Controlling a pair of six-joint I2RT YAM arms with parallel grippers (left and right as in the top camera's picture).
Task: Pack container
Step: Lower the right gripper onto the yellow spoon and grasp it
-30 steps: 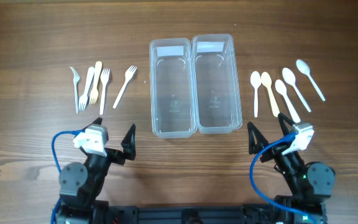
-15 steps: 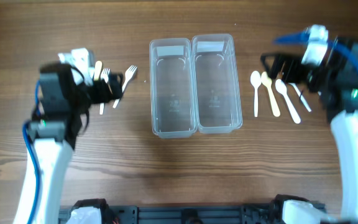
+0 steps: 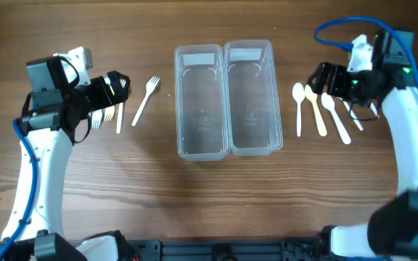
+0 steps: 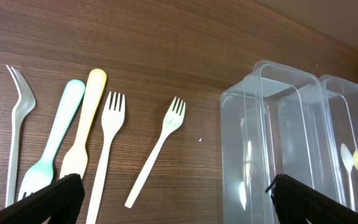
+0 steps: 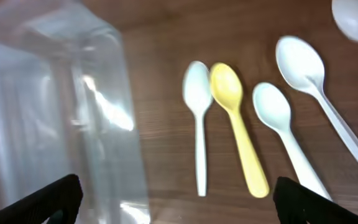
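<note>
With my left gripper (image 3: 118, 88) and right gripper (image 3: 319, 78) both wide open and empty, I could pinch two neighbours at once (the forks (image 4: 107, 143) and spoons (image 5: 238, 130) lie close-packed).

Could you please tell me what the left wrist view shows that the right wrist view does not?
Only the left wrist view shows the forks: a teal fork, a yellow fork and three white ones. Only the right wrist view shows the spoons in full, a yellow spoon among white ones; the left view merely glimpses them through plastic. Both show the clear containers and the wooden table.
</note>
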